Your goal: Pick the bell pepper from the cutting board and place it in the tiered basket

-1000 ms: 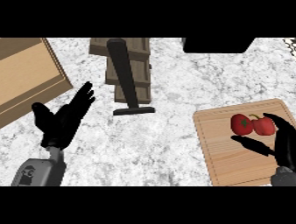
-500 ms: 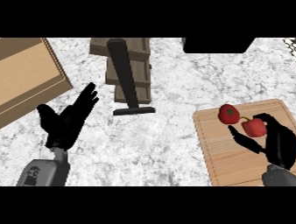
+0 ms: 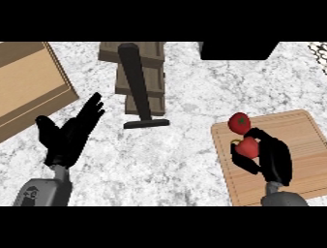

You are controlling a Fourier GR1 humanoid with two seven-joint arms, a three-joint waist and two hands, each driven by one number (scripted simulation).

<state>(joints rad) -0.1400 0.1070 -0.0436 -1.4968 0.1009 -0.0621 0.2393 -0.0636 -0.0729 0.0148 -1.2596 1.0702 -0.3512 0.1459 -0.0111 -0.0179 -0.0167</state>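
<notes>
**Right hand curled round pepper on the board**

The bell pepper sits low over the cutting board, near its 9 o'clock edge, with the right hand curled round it from 4 o'clock. A second red fruit lies just beside it at 12 o'clock. The tiered basket stands well apart at 11 o'clock. The left hand rests at 9 o'clock over the marble counter, fingers spread. A cardboard tray lies at 10 o'clock.

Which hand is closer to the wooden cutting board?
Right. The right hand is over the cutting board, curled on a red vegetable. The left hand is open, far to the board's left.
</notes>
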